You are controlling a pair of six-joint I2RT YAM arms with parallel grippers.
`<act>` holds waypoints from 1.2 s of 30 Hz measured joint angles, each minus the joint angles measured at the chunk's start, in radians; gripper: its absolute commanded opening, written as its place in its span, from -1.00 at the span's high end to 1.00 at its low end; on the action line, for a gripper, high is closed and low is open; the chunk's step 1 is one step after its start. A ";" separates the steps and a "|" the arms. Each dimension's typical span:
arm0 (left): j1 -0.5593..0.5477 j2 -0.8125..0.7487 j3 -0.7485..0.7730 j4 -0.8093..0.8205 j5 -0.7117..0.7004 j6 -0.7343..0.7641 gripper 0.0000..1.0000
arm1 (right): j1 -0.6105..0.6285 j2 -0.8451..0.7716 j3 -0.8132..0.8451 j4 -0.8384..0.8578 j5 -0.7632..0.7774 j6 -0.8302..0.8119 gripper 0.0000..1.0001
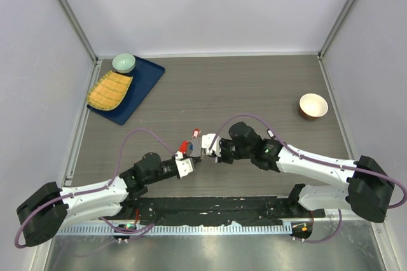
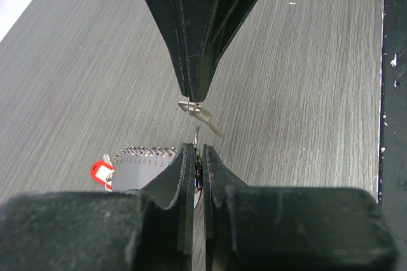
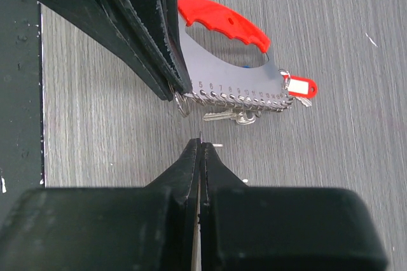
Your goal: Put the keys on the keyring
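Grey wood-grain desk (image 1: pixel 254 93). Mid-desk, left claw (image 2: pixel 198 153) grasps pale grey keyring with red curved tag (image 3: pixel 235 70); right claw (image 3: pixel 199 147) pinches small silver metal key (image 2: pixel 205 118) beside it. I judge key stiff, slippery: hold its head.

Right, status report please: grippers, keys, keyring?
Left gripper shut on keyring. Right gripper shut on silver key, close to the keyring. Nothing between them.

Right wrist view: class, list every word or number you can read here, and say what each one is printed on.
"5 6 7 8 9": along the lower edge of the grey keyring plate with a red curved handle; the numbers after them run on in order from 10.
Nothing else carries readable text.
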 measured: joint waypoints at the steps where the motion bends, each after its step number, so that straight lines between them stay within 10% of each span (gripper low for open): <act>1: 0.000 0.002 0.000 0.000 0.001 0.000 1.00 | 0.000 0.000 0.000 0.003 0.000 0.000 0.99; 36: -0.004 0.018 0.000 0.001 0.018 0.000 1.00 | 0.017 0.016 0.000 0.009 -0.053 -0.020 0.99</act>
